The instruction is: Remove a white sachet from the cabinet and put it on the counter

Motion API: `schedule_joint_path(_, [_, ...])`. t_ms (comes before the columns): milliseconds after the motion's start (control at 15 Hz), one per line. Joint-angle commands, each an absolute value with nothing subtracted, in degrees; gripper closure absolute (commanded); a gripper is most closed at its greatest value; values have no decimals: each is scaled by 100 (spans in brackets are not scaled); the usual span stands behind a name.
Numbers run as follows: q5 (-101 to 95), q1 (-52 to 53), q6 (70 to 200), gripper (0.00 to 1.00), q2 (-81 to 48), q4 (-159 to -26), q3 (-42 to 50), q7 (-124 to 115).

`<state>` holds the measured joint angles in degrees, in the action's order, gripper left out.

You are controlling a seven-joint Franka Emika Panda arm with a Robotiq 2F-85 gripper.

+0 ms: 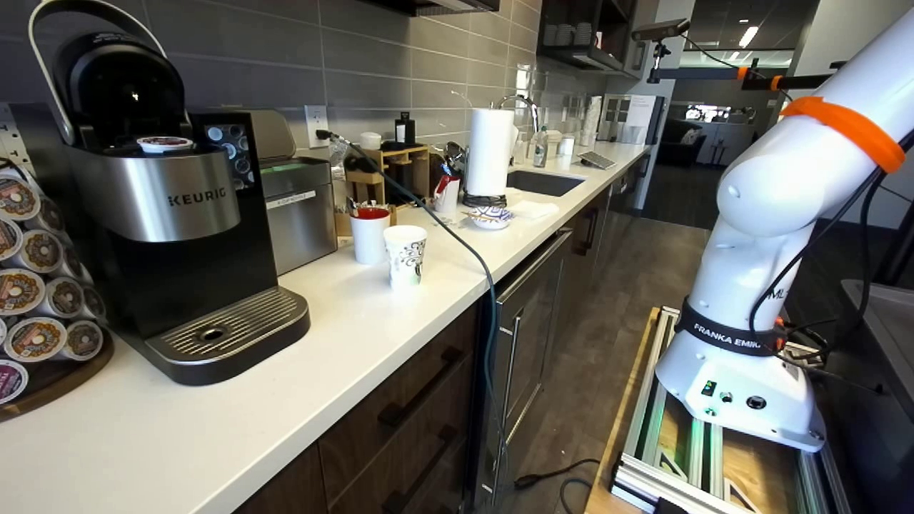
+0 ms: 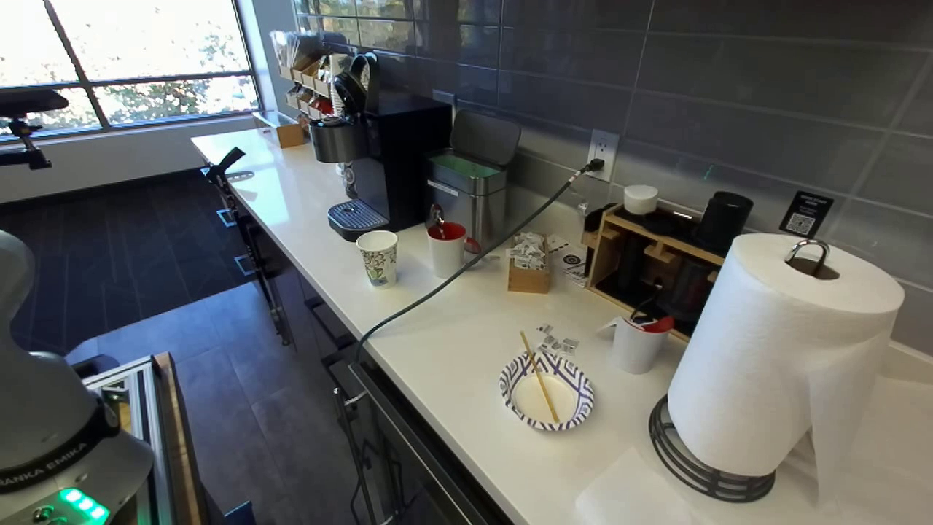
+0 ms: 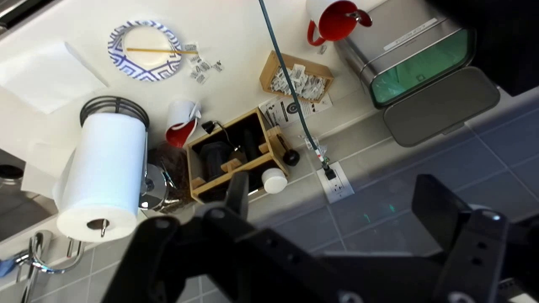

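White sachets (image 3: 311, 87) fill a small wooden box (image 3: 307, 64) on the white counter (image 3: 227, 29). The box (image 2: 528, 281) also shows in an exterior view, on the counter (image 2: 444, 343). Several loose white sachets (image 3: 202, 67) lie beside the patterned bowl, and they also show in an exterior view (image 2: 557, 343). The dark high cabinet (image 1: 446, 7) shows only as a lower edge at the top of an exterior view. My gripper (image 3: 331, 183) is open and empty, high over the counter's back side with the tiled wall behind its fingers. The gripper is out of both exterior views.
A dark cable (image 3: 290, 84) crosses above the sachet box to the wall outlet (image 3: 337, 185). Around it stand an open metal bin (image 3: 421, 71), a red-lined mug (image 3: 337, 21), a wooden organizer (image 3: 231, 160), a paper towel roll (image 3: 105, 164) and the bowl (image 3: 145, 73). A coffee machine (image 1: 193, 200) stands further along.
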<state>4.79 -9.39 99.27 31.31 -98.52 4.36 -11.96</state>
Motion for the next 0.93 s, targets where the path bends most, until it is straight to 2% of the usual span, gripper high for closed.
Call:
schedule_joint_path(0, [596, -754, 10183, 0, 2623, -9149, 808, -579])
schedule_joint_path(333, [1112, -378, 10324, 0, 1614, -7678, 1292, 589])
schedule_joint_path(867, [1410, -426, 10781, 0, -159, -5673, 1126, 997])
